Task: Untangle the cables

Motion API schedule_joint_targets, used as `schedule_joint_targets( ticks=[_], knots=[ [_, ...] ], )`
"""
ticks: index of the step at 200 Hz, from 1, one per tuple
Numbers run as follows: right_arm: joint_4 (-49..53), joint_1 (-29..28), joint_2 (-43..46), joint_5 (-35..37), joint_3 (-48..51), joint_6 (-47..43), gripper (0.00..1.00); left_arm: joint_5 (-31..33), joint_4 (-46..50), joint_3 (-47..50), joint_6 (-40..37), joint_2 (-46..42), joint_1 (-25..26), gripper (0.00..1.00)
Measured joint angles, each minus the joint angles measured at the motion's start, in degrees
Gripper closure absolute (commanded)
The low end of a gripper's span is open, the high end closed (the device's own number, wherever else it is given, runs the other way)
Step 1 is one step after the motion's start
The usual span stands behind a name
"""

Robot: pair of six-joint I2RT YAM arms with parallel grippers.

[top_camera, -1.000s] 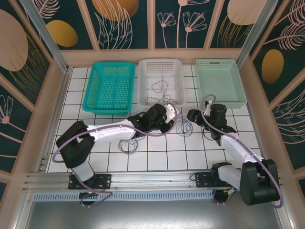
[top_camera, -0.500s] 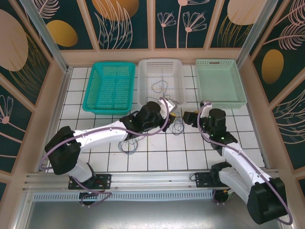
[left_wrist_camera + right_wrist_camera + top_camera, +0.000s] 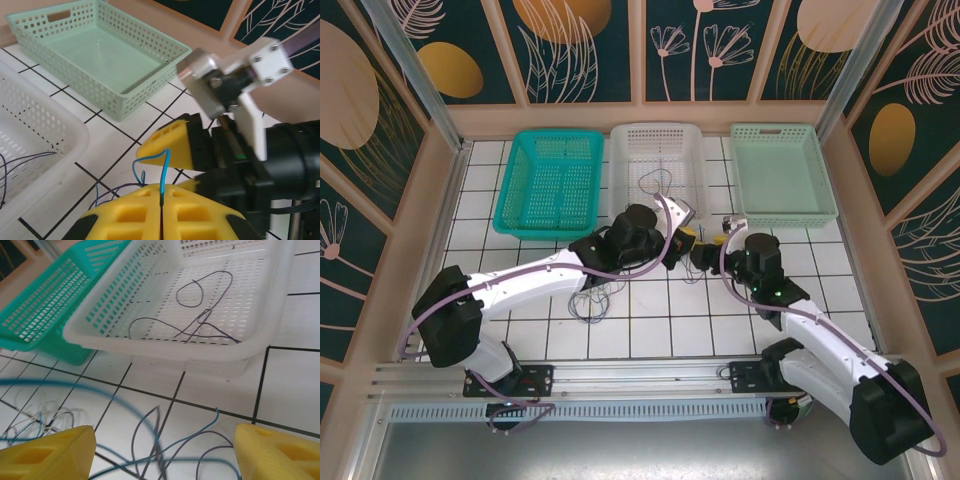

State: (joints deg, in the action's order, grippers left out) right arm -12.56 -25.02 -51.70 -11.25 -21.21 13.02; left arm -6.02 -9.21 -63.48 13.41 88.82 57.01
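Note:
My left gripper (image 3: pixel 161 194) is shut on a thin bright-blue cable (image 3: pixel 165 167), whose end curls up from between the yellow pads. Purple cables (image 3: pixel 112 192) trail on the tiles beside it. In the top view the left gripper (image 3: pixel 681 238) and my right gripper (image 3: pixel 703 253) nearly meet just in front of the white basket. The right gripper (image 3: pixel 165 456) is open, nothing held, its yellow fingers straddling a tangle of blue and purple cables (image 3: pixel 202 439) on the tile. Another loose bunch of cables (image 3: pixel 588 300) lies left of centre. A purple cable (image 3: pixel 200 315) lies in the white basket.
Three baskets line the back: teal (image 3: pixel 558 135), white (image 3: pixel 658 128) and mint (image 3: pixel 775 128). The white basket's front wall (image 3: pixel 190 356) is close ahead of the right gripper, and the mint basket (image 3: pixel 100 55) lies beyond the left one. A rail edges the near side.
The right gripper has moved left, close to the left gripper, still open. The left gripper has risen, staying shut on the blue cable.

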Motion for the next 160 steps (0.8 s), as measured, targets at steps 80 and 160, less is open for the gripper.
schedule_joint_targets(
  ticks=[80,160],
  knots=[
    [-7.0,-0.2,-7.6,4.2,-1.2,2.1,0.34,-4.1,-1.4,0.2,1.9,-2.4,0.0,0.93],
    [-5.0,-0.3,-13.0,6.3,-0.4,3.9,0.42,2.4,2.3,-5.1,-2.5,-9.4,0.0,0.94]
  ],
)
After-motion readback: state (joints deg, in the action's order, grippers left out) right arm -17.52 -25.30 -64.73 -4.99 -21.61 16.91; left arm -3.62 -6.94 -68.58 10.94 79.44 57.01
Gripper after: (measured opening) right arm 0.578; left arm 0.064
